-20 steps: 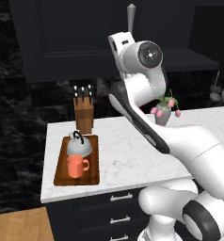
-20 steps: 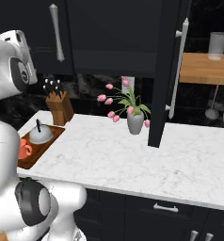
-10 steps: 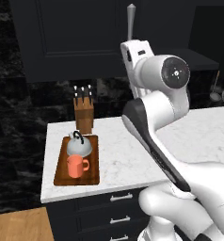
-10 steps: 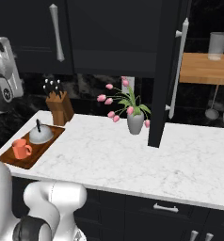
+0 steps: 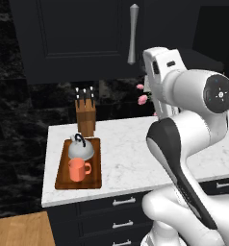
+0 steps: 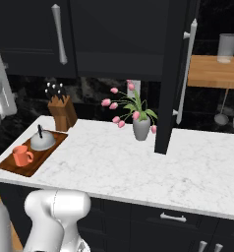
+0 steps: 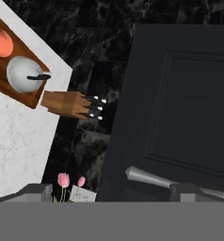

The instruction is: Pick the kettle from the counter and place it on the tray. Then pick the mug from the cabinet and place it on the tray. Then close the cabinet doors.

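Observation:
On the white marble counter (image 6: 119,167), the wooden tray (image 5: 61,178) (image 6: 13,168) carries the silver kettle (image 5: 81,150) (image 6: 42,141) (image 7: 22,75) and the orange mug (image 5: 77,169) (image 6: 21,155) (image 7: 2,42). The black cabinet's left door (image 5: 82,38) (image 6: 25,34) (image 7: 189,94) is shut, its bar handle (image 5: 132,33) (image 7: 149,178) just ahead of my hand. The right door (image 6: 169,74) stands open, seen edge-on. My gripper (image 7: 111,192) is open and holds nothing, raised in front of the left door, well above the counter.
A wooden knife block (image 5: 85,116) (image 6: 61,112) (image 7: 67,103) stands behind the tray. A grey vase of pink tulips (image 6: 140,127) sits mid-counter beside the open door. At the right, a wooden shelf (image 6: 215,71) carries a grey cup (image 6: 228,47), and utensils (image 6: 222,118) hang below it.
My arm has swung to the right in the left base view and slid out to the left edge of the right base view. Kettle, mug and doors have not moved.

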Tool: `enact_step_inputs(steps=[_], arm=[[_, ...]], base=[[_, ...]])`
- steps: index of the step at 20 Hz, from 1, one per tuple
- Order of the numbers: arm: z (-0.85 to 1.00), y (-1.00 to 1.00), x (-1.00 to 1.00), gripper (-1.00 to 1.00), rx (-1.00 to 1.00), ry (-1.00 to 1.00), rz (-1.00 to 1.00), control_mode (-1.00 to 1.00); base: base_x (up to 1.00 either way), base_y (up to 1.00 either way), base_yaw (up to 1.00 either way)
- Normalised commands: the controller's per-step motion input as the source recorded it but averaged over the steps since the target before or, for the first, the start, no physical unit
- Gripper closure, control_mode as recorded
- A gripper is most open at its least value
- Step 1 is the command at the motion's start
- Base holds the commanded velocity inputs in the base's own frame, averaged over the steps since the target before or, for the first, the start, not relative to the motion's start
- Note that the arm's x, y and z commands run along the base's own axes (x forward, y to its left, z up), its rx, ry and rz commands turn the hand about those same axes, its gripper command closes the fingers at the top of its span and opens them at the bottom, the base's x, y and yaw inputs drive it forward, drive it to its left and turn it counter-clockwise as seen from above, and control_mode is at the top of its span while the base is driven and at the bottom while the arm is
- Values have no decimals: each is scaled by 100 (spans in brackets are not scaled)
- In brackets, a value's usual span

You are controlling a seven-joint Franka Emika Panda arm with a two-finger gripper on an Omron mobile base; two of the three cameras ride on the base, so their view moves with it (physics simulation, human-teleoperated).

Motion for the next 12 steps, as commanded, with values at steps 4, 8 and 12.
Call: enact_step_inputs(steps=[4, 8, 12], arm=[[4, -13, -53, -100, 0, 0, 0, -100], [0, -7, -45, -100, -4, 0, 0, -100], [0, -15, -50, -100, -1, 0, 0, -100]], base=[[0, 0, 0], [0, 0, 0], [0, 0, 0]])
